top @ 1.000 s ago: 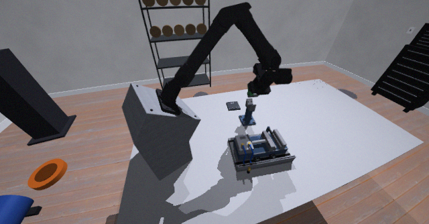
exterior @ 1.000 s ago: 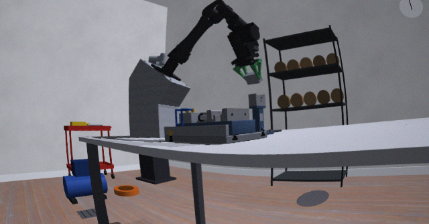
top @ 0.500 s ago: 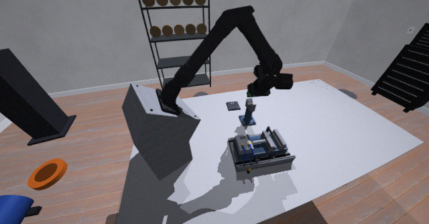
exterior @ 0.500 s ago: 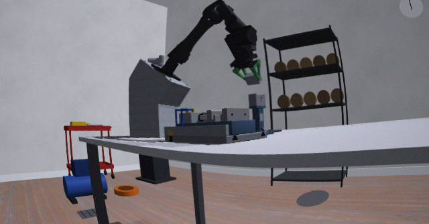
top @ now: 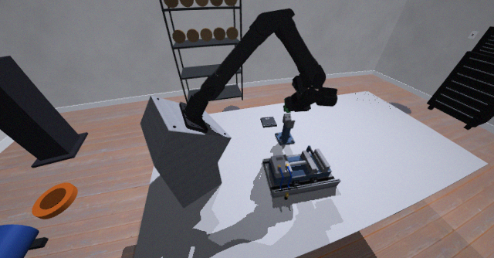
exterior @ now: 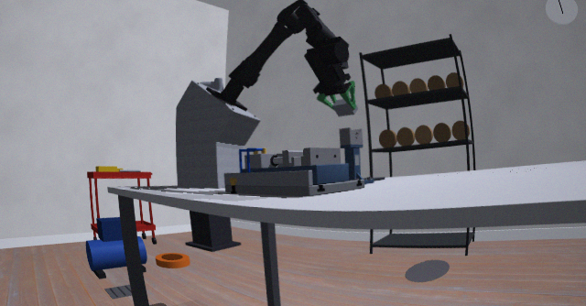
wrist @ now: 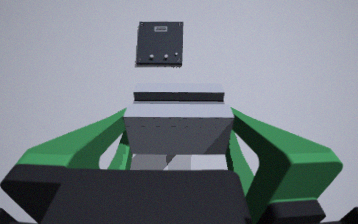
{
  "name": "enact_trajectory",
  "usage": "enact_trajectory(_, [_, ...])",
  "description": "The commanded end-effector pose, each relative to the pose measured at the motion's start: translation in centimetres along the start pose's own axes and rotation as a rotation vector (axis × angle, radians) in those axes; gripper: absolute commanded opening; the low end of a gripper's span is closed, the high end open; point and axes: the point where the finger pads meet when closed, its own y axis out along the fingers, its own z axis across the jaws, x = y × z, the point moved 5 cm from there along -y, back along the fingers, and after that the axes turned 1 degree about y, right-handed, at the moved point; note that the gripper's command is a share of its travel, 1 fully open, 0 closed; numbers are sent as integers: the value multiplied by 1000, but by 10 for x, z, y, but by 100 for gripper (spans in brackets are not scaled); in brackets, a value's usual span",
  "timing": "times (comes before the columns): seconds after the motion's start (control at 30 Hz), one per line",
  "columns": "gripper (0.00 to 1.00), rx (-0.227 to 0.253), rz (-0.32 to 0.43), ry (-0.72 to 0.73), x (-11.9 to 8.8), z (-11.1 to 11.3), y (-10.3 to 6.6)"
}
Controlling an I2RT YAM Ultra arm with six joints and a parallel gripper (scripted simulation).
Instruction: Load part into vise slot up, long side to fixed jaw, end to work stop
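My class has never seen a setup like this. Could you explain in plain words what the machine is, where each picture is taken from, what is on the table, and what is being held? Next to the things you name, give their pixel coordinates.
The machine is a single black robot arm (top: pixel 235 59) (exterior: pixel 265 51) on a grey pedestal. At its end is a gripper (exterior: pixel 341 102) (wrist: pixel 178 112) with green fingers.

The top picture looks down across the table; the exterior one looks from the side, near table height; the wrist one looks out past the fingers.

On the white table (top: pixel 390 134) (exterior: pixel 458 196) stand a vise (top: pixel 299 173) (exterior: pixel 284 173), an air-powered clamp, and a blue post with a grey block-shaped head (top: pixel 286 119) (exterior: pixel 351 137). A small dark plate (top: pixel 268 122) (wrist: pixel 160 42) lies flat nearby.

The gripper holds a grey metal-looking block (exterior: pixel 344 108) (wrist: pixel 179 132), the part, above the table. The task is to load it into the vise.
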Motion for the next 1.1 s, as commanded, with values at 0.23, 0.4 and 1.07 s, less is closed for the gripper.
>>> enact_trajectory(0.23, [0, -32, -50, -35, 11, -13, -12])
enact_trajectory(0.4, [0, -31, -50, -33, 11, -13, -12])
enact_trajectory(1.07, [0, -31, -50, -33, 11, -13, -12])
